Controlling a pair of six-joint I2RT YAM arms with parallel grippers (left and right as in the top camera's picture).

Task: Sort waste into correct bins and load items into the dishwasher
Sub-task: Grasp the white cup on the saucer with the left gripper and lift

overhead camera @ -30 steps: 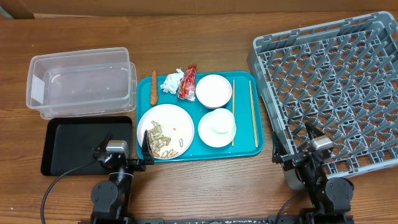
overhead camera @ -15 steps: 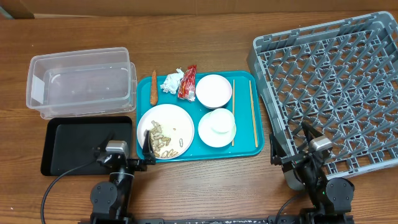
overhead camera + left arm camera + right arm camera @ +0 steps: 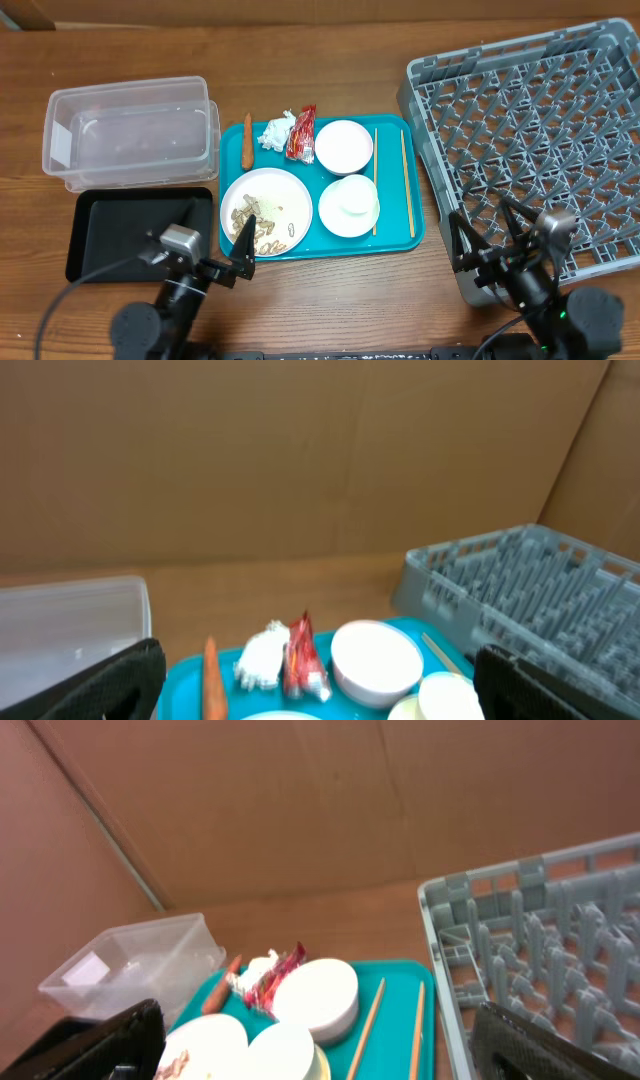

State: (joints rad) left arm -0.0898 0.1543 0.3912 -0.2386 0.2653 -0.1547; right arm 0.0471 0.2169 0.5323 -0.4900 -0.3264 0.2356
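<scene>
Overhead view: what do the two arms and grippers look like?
Both arms are black, with rounded joints and a silver-grey block at each wrist. The left gripper and right gripper have thin black fingers. A black cable trails from each.

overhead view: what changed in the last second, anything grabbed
Both arms rose toward the camera; the right gripper barely shifted sideways at the dish rack, the left gripper slightly more. Both open, nothing grasped. The teal tray, its contents, clear tub and black tray stayed put.
</scene>
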